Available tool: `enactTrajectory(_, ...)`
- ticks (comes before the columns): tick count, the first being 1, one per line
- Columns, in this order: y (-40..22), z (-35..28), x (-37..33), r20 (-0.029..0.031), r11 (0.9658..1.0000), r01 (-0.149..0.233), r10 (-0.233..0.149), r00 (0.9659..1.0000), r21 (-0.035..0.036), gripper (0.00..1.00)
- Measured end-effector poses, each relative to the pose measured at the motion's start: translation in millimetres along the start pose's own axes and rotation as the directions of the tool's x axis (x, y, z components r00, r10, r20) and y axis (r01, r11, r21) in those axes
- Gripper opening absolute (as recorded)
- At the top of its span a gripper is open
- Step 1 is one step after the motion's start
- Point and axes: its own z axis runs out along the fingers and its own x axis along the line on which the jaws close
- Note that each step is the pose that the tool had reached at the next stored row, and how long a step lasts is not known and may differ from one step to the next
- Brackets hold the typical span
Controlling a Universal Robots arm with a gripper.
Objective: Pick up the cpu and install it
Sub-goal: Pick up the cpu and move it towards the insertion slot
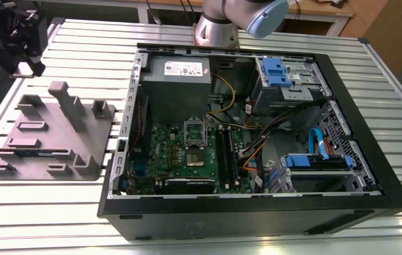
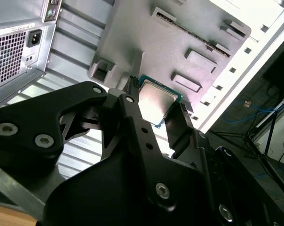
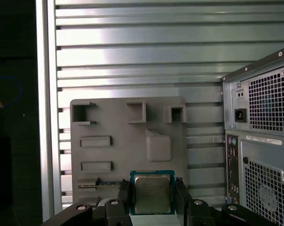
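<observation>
Dull silvery-metal cpu [image 3: 152,193], matt black fingers [image 2: 178,129]

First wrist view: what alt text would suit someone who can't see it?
A gripper clamps the cpu by two opposite edges. Behind it lie a grey tray with moulded pockets and a ribbed metal table, with a computer case showing its rear panel beside them.

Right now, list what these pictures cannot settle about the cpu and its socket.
1. Underside of the cpu: turned away in both wrist views.
2. Its side edges: covered by the claw's fingers in the second wrist view.
3. The socket in the exterior view: too small to tell its pins or whether it is empty.
</observation>
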Motion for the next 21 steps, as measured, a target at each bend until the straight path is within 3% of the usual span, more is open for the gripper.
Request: enactTrajectory(21, 2.3, 1.2, -39.6, 0.0000, 1.0000, 0.000, 0.000, 1.0000, 0.0001, 0.47)
